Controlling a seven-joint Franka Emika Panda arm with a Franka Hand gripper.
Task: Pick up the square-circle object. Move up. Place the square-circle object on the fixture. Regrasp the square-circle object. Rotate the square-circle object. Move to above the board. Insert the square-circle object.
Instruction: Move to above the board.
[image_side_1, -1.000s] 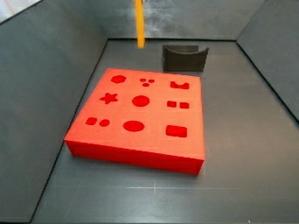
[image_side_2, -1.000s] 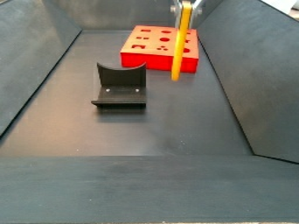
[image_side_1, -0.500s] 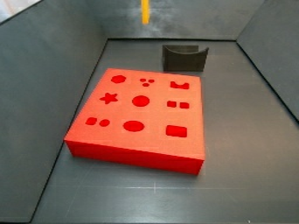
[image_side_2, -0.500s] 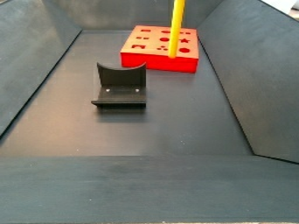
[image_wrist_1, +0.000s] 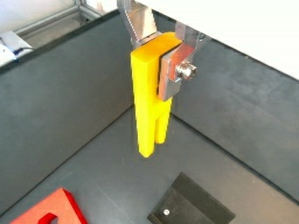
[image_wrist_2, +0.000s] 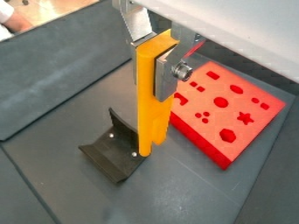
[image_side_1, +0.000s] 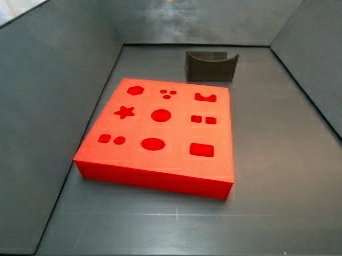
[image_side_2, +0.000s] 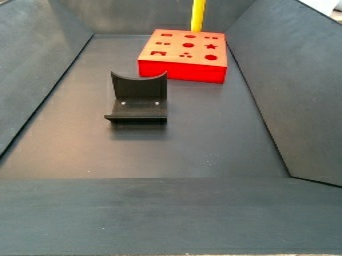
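Floor: dark grey matte tray floor (image_side_1: 267, 210), sloped grey walls all round
Board: large flat red slab w/ cut-out holes (image_side_1: 160, 130), lies flat on floor; star, circles, squares visible on top; also in a side view (image_side_2: 186, 54) & a wrist view (image_wrist_2: 230, 107)
Fixture: small dark bracket w/ U-notch on base plate (image_side_2: 136, 97), on floor, apart from board; sits behind board in a side view (image_side_1: 211, 66)
Bar: slim long yellow bar (image_wrist_1: 149, 101), hangs upright, well above floor; faces smooth, plain; only lower tip shows in a side view (image_side_2: 198, 14), above board's far edge
Gripper: (image_wrist_1: 162, 51) high above tray, silver fingers (image_wrist_1: 177, 68) clamped on bar's upper part; same in both wrist views (image_wrist_2: 163, 57)
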